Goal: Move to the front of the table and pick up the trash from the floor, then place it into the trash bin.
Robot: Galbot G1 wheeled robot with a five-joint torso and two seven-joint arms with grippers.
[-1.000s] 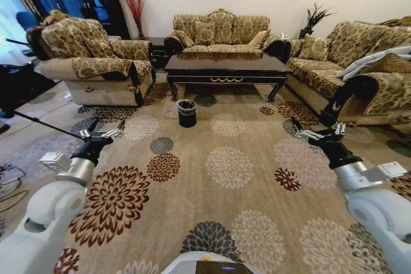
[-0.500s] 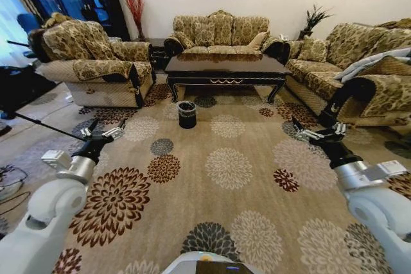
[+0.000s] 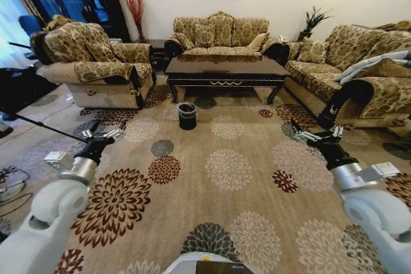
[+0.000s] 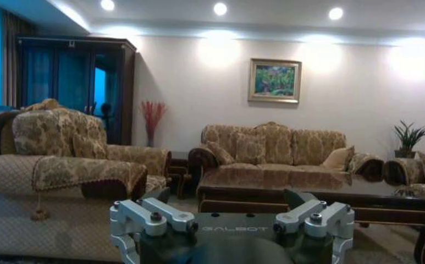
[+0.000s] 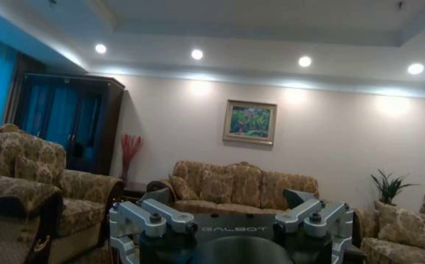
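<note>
The dark glossy table stands at the far end of the flowered carpet floor, before the back sofa; it also shows in the left wrist view as the table. The black trash bin with its bag over the rim stands on the carpet by the table's front left leg. I cannot make out the trash on the floor from here. My left gripper and right gripper are both held out low over the carpet, open and holding nothing.
An armchair stands at the left, a long sofa at the right and another sofa behind the table. Cables and dark equipment lie at the far left. Wide open carpet stretches between me and the bin.
The whole picture has shifted slightly, so the camera has moved a little. Both arms keep the same pose with open grippers.
</note>
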